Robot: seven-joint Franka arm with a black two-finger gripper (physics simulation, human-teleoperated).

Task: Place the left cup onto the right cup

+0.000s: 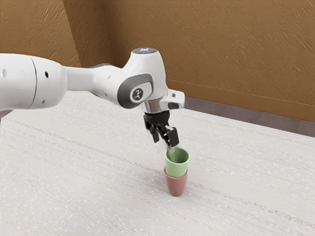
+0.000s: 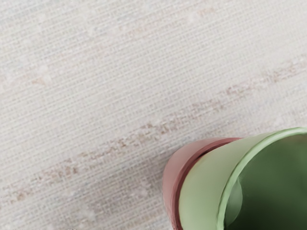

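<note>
Exterior view, foreground: a pale, woven-textured counter (image 1: 74,196) with faint brownish streaks fills the lower part of the scene. Toward the exterior view's right of centre stands the red cup (image 1: 176,187), upright on the counter. The green cup (image 1: 177,163) is nested inside it, also upright, so that only the upper part of the green cup shows above the red wall (the two rims lie one above the other). Directly above, the black tool (image 1: 168,139) reaches down at a slant to the green cup's rim on the side nearer the arm. Whether it is grasping that rim or has released it cannot be told from these views. Behind the tool, the white arm (image 1: 74,81) comes in from the exterior view's left and bends downward at the wrist. Farthest back, a brown textured wall (image 1: 236,44) meets a dark baseboard (image 1: 256,114) beyond the counter's far edge. Wrist view: the green cup (image 2: 206,191) appears just under the hand with its hollow interior open to the camera, and the red cup (image 2: 169,184) shows as a crescent around its outer wall.
</note>
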